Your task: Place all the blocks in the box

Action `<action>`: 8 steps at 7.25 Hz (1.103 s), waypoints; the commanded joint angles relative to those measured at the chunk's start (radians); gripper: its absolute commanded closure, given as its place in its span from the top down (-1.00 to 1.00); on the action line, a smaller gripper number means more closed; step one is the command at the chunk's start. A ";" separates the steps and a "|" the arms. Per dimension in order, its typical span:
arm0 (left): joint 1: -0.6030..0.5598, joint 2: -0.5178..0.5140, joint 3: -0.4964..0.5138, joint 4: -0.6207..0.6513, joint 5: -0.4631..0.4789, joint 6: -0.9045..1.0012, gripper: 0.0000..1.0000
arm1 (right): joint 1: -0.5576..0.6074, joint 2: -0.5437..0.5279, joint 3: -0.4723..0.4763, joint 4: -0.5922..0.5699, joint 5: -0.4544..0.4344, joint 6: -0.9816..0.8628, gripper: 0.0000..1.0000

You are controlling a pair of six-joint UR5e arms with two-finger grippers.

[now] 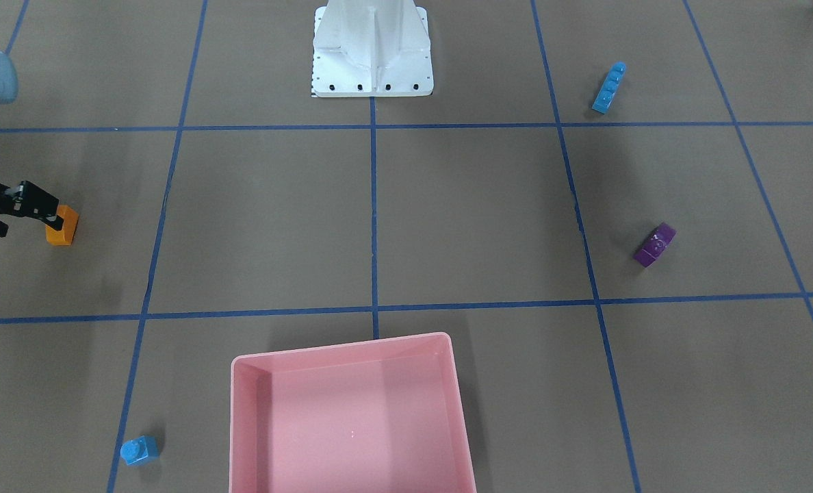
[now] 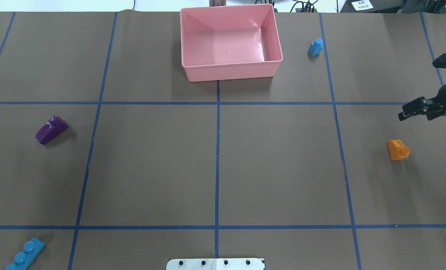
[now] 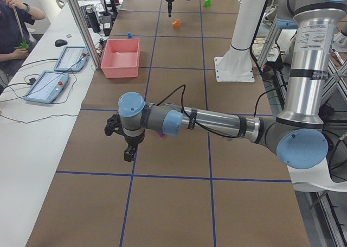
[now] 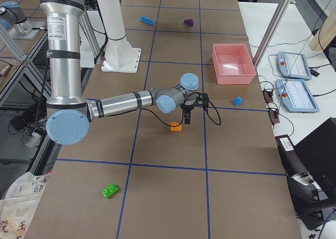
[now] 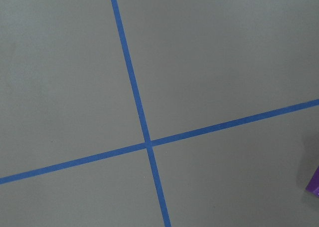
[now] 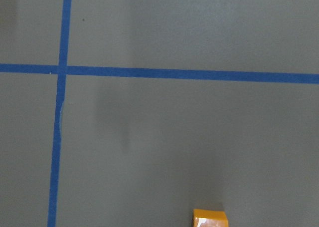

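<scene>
At the bench's [image 2: 151,168] right end, right tool [image 2: 420,88] hung released near the orange block [image 2: 398,150]; I judged approach. Next move needed centring, descent, clenching, carry to box [image 2: 230,73].

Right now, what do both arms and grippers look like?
They match: left arm and right arm have silver tube links, light-blue joint caps, black bands, and a black cable looping along the forearm to the wrist. The left gripper and right gripper are black; the right one's two jointed fingers show clearly.
</scene>
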 commanded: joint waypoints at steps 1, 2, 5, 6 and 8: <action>0.000 -0.001 0.000 0.000 -0.001 -0.001 1.00 | -0.078 -0.014 -0.048 0.025 -0.031 0.040 1.00; 0.000 -0.003 -0.009 -0.001 -0.001 -0.032 1.00 | -0.078 -0.017 -0.071 0.023 -0.031 0.032 1.00; 0.000 -0.003 -0.012 -0.003 -0.003 -0.044 1.00 | -0.081 -0.026 -0.085 0.014 -0.027 0.034 -0.16; -0.001 -0.001 -0.014 -0.001 -0.003 -0.046 1.00 | -0.081 -0.023 -0.087 0.009 -0.016 0.032 -0.99; 0.006 -0.012 -0.018 -0.003 -0.005 -0.146 1.00 | -0.075 -0.028 -0.070 0.000 0.019 0.032 -1.00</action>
